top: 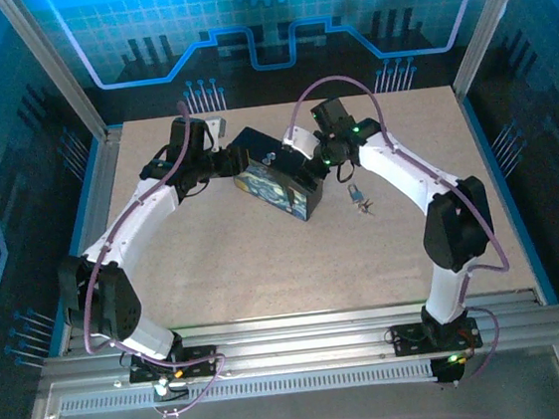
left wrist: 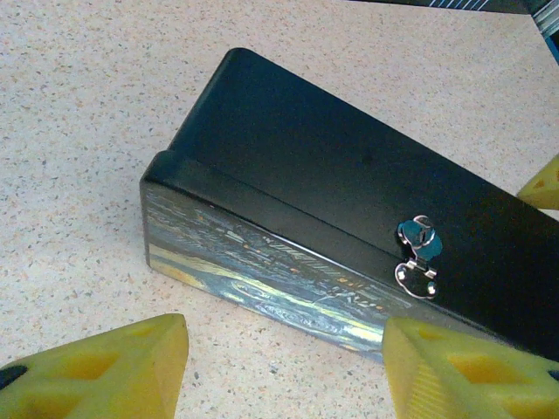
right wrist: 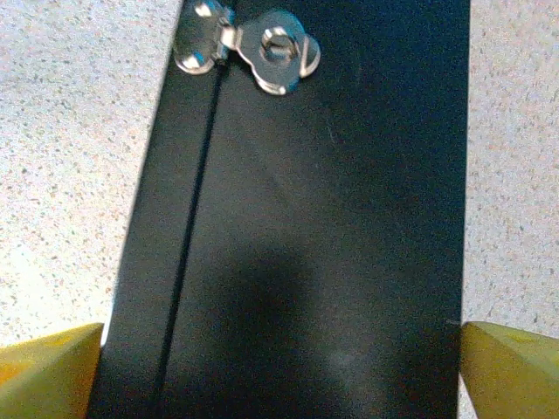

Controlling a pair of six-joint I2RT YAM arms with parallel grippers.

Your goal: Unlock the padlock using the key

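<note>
The padlock (top: 358,198), a small metal thing, lies on the table right of the black box (top: 276,178). The key lies just beside it. The box's silvery hasp (left wrist: 417,257) carries no lock. My left gripper (top: 227,163) sits at the box's left end. In the left wrist view the left gripper (left wrist: 284,371) is open, bare table between its yellow fingers (left wrist: 105,371) and the painted lid (left wrist: 262,262) just ahead. My right gripper (right wrist: 281,375) is open, its fingertips (right wrist: 52,371) straddling the box's black body (right wrist: 306,218) below the hasp (right wrist: 253,48).
Both arms arch inward over the speckled table (top: 216,266) and meet at the box near the back. Aluminium rails (top: 302,332) run along the near edge, and blue walls (top: 271,30) close in the back and sides.
</note>
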